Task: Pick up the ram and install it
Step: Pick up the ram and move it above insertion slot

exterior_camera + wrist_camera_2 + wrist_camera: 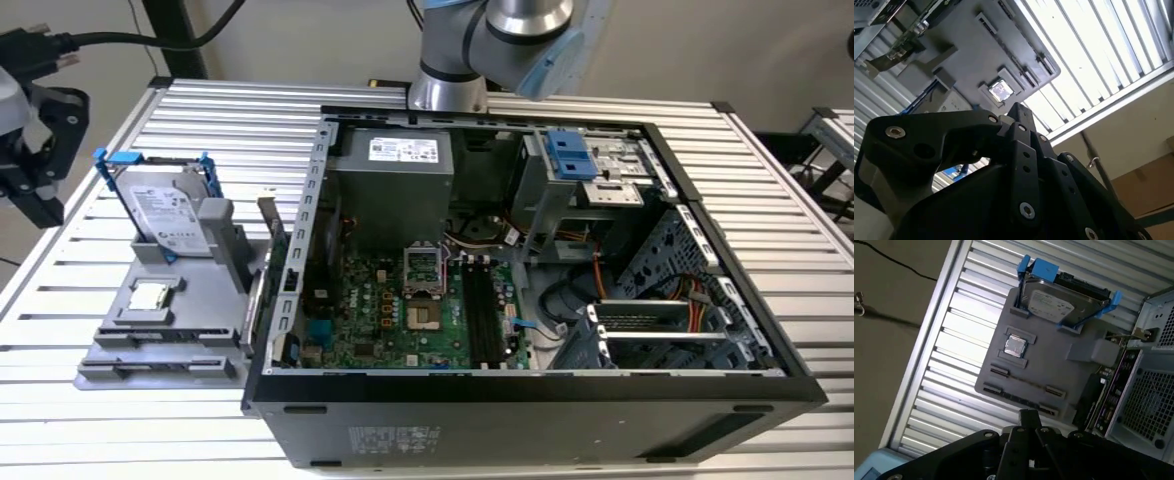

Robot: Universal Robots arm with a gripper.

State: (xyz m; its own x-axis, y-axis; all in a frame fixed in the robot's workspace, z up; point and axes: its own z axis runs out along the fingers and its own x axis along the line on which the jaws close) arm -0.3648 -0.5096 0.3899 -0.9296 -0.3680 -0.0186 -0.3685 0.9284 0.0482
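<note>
A grey holder plate (1054, 370) lies on the slatted table beside the open computer case (534, 390). Along the plate's edge a thin dark strip (1019, 399) stands on edge in a long slot; it may be the ram, but I cannot tell for sure. My gripper (1029, 415) hovers above that edge of the plate, apart from it, and its fingertips appear shut with nothing between them. In the exterior view the gripper (34, 150) hangs at the far left, beyond the plate (160, 350). Black memory slots (483, 310) run along the motherboard inside the case.
On the holder stand a silver hard drive in a blue bracket (167, 210) and a small square processor chip (150, 295). A card with a metal bracket (1104, 390) stands between holder and case. The table edge (919, 385) drops to the floor nearby.
</note>
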